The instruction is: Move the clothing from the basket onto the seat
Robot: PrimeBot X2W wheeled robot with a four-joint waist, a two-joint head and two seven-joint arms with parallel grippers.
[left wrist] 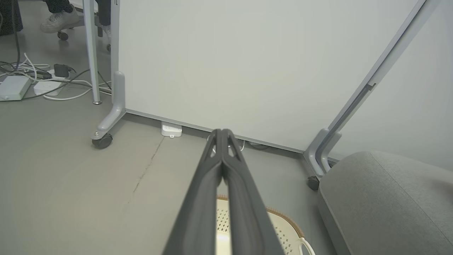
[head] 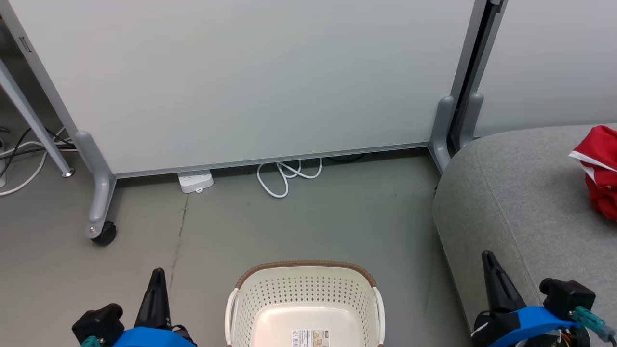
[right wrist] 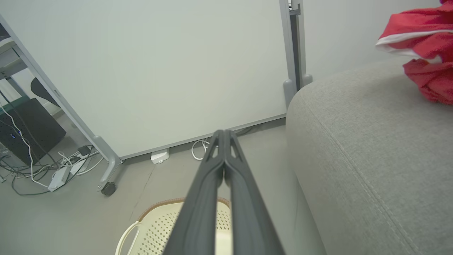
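Observation:
The cream basket [head: 304, 289] with a brown rim stands on the floor at the bottom centre, with only a label sticker inside. Red clothing [head: 600, 168] with white trim lies on the grey seat [head: 520, 202] at the right edge. My left gripper [head: 157, 275] is shut and holds nothing, left of the basket. My right gripper [head: 488, 258] is shut and holds nothing, over the seat's front corner. The left wrist view shows its shut fingers [left wrist: 222, 134] above the basket [left wrist: 283, 230]. In the right wrist view, the shut fingers [right wrist: 223, 134], basket [right wrist: 155, 223], seat [right wrist: 371, 148] and clothing [right wrist: 421, 53] appear.
A pale wheeled partition [head: 250, 82] stands behind the basket, with a caster [head: 103, 233] at its left foot. A white power strip [head: 195, 182] and coiled cable [head: 287, 176] lie at its base. More cables [left wrist: 42, 81] and a person's shoe [left wrist: 58, 21] are at far left.

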